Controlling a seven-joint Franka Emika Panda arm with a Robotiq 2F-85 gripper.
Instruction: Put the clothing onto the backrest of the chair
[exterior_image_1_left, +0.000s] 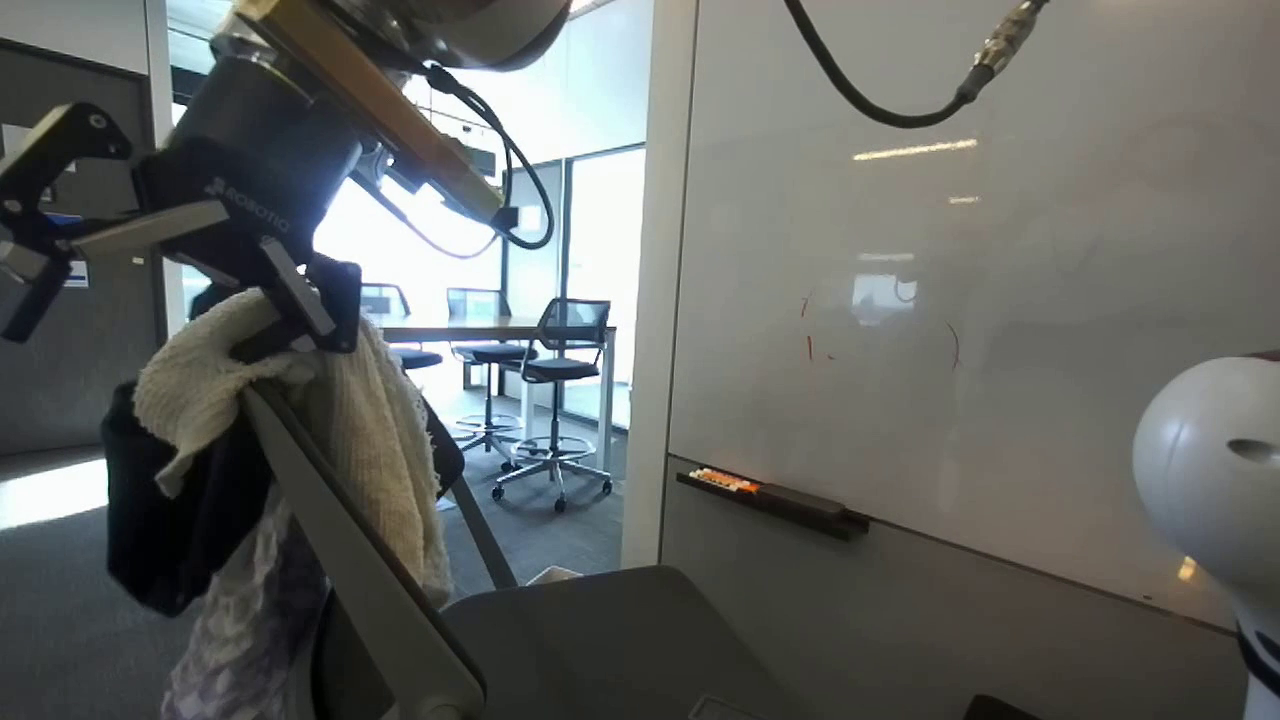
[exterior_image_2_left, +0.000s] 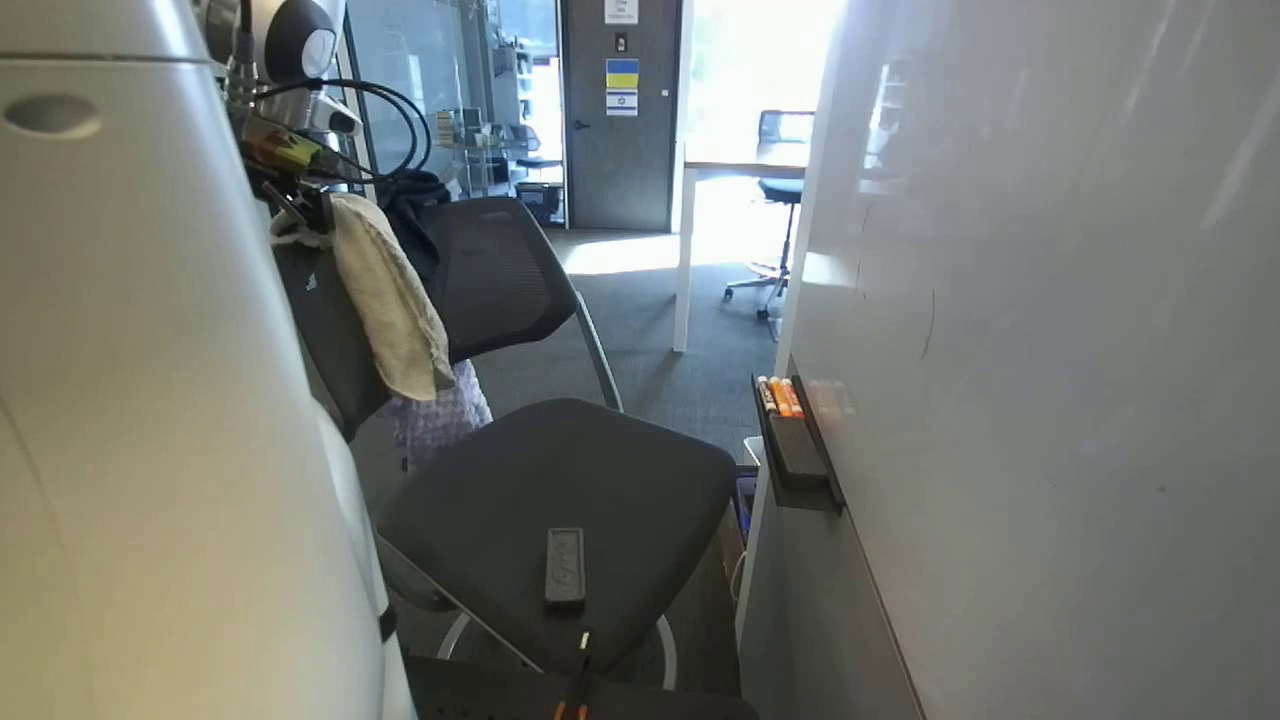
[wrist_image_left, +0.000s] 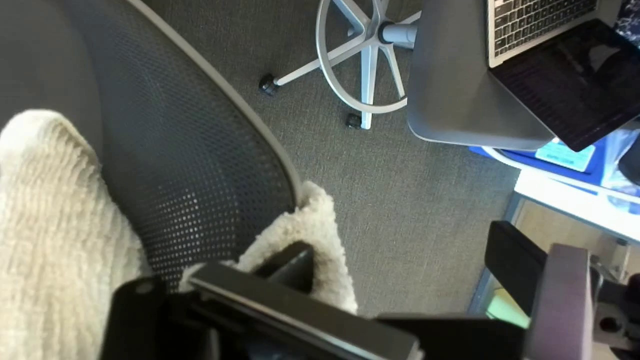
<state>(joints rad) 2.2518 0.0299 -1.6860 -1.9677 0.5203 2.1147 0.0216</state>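
Plainly the pincer (wrist_image_left: 404, 272) gapes, one finger (wrist_image_left: 305, 311) against a fold of the cloth (exterior_image_1_left: 385, 460) just beneath it; the cloth drapes over the backrest (exterior_image_2_left: 500, 270), long axis down its front. Next, I judge, the finger must slip clear upward.

Whiteboard (exterior_image_1_left: 1000, 400); along lower edge, black tray (exterior_image_2_left: 806, 497) holding orange-and-white markers (exterior_image_2_left: 784, 396), dark eraser (exterior_image_2_left: 797, 448). Dark door (exterior_image_2_left: 622, 170) bearing blue-and-yellow flag sheet (exterior_image_2_left: 621, 74). Swivel chairs (exterior_image_1_left: 560, 369) by table (exterior_image_1_left: 420, 332). Wrist view: open laptop (wrist_image_left: 575, 87) on gray drafting chair (wrist_image_left: 455, 107).
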